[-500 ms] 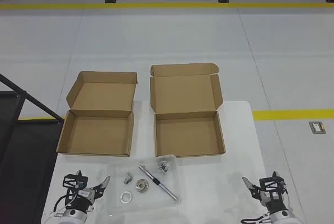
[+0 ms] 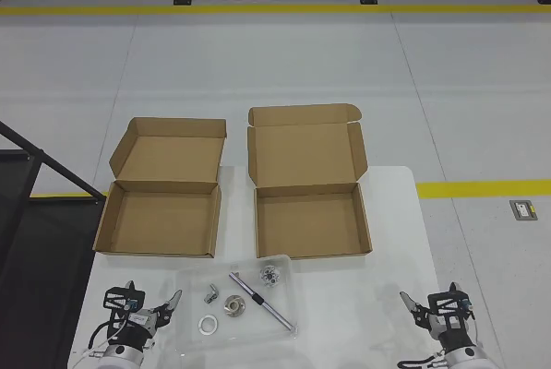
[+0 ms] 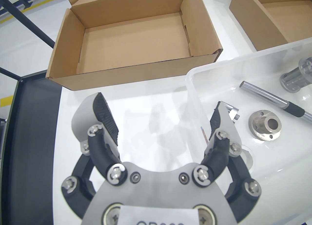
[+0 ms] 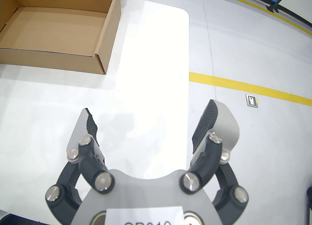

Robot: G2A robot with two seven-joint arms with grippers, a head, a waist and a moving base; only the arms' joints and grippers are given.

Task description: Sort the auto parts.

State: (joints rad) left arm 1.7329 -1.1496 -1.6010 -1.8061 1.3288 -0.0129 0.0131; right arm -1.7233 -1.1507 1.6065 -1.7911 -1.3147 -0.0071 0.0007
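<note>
Yellow floor tape [image 2: 497,188]; grey floor plate [image 2: 524,209] just beside; black rack [image 2: 17,258] at left.

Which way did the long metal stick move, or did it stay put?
No, it stayed put. The metal rod lies at the same slant in the clear tray, below the right cardboard box.

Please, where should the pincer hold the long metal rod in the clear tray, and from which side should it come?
Probably the bare shaft of the rod, between its free end and the black sleeve. Come from above, closing across its length: it lies flat in the tray, and the flanged hub sits close beside the sleeve.
</note>
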